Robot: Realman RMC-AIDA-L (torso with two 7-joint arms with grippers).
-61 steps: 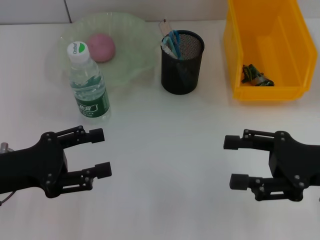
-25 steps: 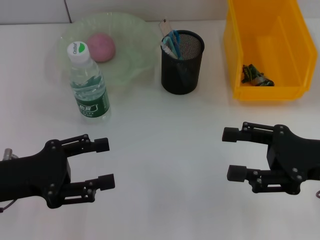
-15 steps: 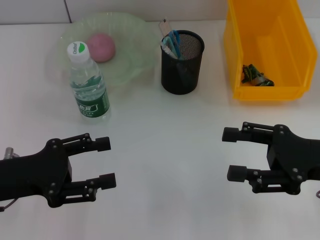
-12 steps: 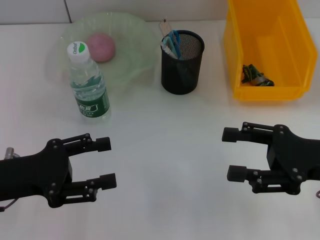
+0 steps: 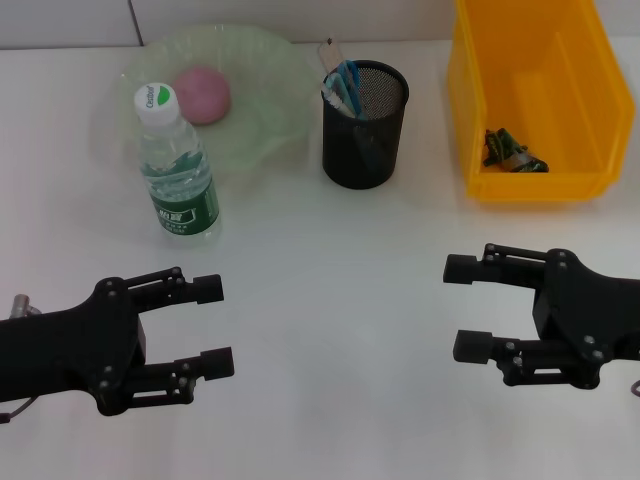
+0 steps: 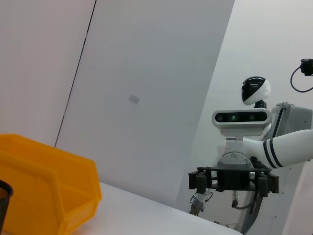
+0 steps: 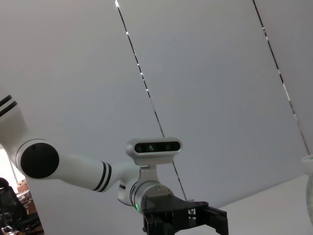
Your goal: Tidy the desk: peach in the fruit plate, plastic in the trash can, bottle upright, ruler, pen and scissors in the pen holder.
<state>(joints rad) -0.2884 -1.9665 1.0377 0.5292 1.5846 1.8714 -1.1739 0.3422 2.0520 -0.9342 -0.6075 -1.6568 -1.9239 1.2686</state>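
Note:
A pink peach [image 5: 203,95] lies in the pale green fruit plate [image 5: 255,70]. In front of the plate the water bottle [image 5: 178,165] stands upright with its white cap on. The black mesh pen holder [image 5: 364,130] holds blue-handled scissors [image 5: 346,82] and a clear ruler [image 5: 329,55]; I cannot make out the pen. Crumpled plastic [image 5: 512,152] lies in the yellow trash can [image 5: 535,100]. My left gripper [image 5: 213,325] hovers open and empty near the table's front left. My right gripper [image 5: 463,307] hovers open and empty at the front right.
The white table runs to a white wall behind. The left wrist view shows the yellow bin [image 6: 44,181] and the right arm's gripper [image 6: 234,180] farther off. The right wrist view shows the left arm's gripper [image 7: 181,220] farther off below its wrist camera.
Since 2.4 s ago my left gripper has drawn back toward the front edge and slightly right. The right gripper shifted only a little. Over the last second nothing has visibly moved.

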